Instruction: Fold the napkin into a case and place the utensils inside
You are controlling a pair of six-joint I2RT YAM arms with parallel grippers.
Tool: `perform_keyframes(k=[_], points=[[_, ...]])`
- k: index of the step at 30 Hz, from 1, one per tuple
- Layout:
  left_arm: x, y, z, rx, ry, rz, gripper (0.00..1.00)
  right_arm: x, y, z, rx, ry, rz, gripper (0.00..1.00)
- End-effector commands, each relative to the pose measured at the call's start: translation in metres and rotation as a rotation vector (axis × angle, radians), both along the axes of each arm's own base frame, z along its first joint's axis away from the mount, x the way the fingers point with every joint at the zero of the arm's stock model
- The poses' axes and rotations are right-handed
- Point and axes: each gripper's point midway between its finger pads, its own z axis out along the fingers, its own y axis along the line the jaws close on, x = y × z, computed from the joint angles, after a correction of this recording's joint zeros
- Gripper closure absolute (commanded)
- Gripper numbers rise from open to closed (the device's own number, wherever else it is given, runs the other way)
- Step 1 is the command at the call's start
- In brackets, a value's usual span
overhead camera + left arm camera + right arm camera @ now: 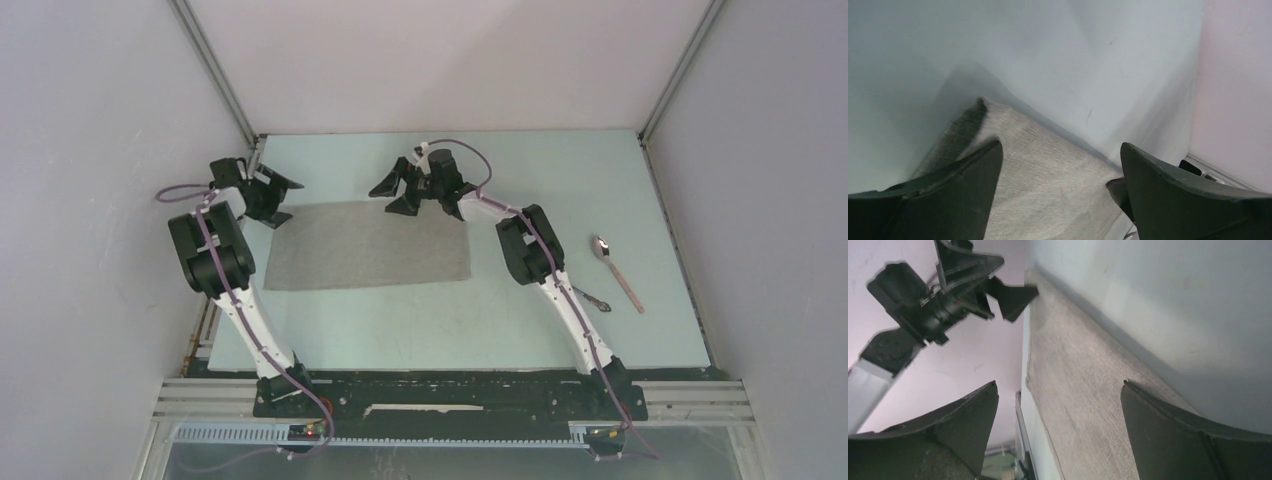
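Note:
The grey-beige napkin [368, 246] lies flat on the pale table, folded into a wide rectangle; it also shows in the left wrist view [1048, 185] and the right wrist view [1083, 390]. My left gripper [285, 198] is open and empty just above the napkin's far left corner. My right gripper [394, 196] is open and empty above the napkin's far edge, right of the middle. The spoon [617, 271] lies on the table at the right. The fork [590, 298] is mostly hidden behind my right arm. No narrow case is in view.
White walls enclose the table on three sides. The left wall [120, 150] stands close to my left gripper. The left arm's gripper shows in the right wrist view [948, 295]. A metal rail [450, 400] runs along the near edge.

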Motion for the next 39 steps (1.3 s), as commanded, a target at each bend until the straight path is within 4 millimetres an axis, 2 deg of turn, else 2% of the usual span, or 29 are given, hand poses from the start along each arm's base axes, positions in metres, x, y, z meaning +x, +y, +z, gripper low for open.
perform_keyframes(k=[1,5,11,14,17,20,22,23,26,30,33,36,39], points=[[0.005,0.028,-0.003,0.025,-0.012,0.046,0.03,0.031,-0.023,0.009,0.025,0.001,-0.076,0.00],[0.000,0.041,-0.016,0.017,0.018,0.077,0.03,0.037,-0.050,-0.002,-0.022,0.048,-0.108,0.00],[0.000,0.049,-0.005,0.054,0.011,0.077,0.01,0.036,-0.108,0.014,-0.066,0.059,-0.154,0.00],[-0.001,0.052,0.009,0.095,0.004,0.058,0.00,0.031,-0.137,0.015,-0.140,0.059,-0.167,0.00],[-0.003,0.050,0.033,0.123,-0.029,0.029,0.00,0.030,-0.166,0.017,-0.171,0.039,-0.181,0.00],[-0.018,0.045,0.060,0.149,-0.036,0.017,0.00,0.026,-0.188,0.021,-0.202,0.050,-0.181,0.00],[-0.031,0.038,0.072,0.142,-0.040,0.018,0.00,0.022,-0.195,0.024,-0.239,0.039,-0.173,0.00],[-0.038,0.033,0.085,0.146,-0.061,0.019,0.00,0.018,-0.195,0.030,-0.251,0.028,-0.163,0.00],[-0.073,0.022,0.085,0.175,-0.028,0.019,0.00,-0.002,-0.182,0.058,-0.279,-0.029,-0.124,0.00],[-0.127,0.014,0.060,0.236,0.097,0.000,0.00,-0.050,-0.149,0.080,-0.281,-0.077,-0.054,0.00],[-0.159,0.015,0.033,0.272,0.210,-0.027,0.00,-0.098,-0.116,0.079,-0.230,-0.062,0.053,0.00],[-0.177,0.018,0.013,0.281,0.281,-0.037,0.00,-0.136,-0.089,0.071,-0.187,-0.043,0.148,0.00],[-0.190,0.024,0.002,0.315,0.340,-0.022,0.00,-0.162,-0.079,0.055,-0.219,-0.012,0.209,0.00]])
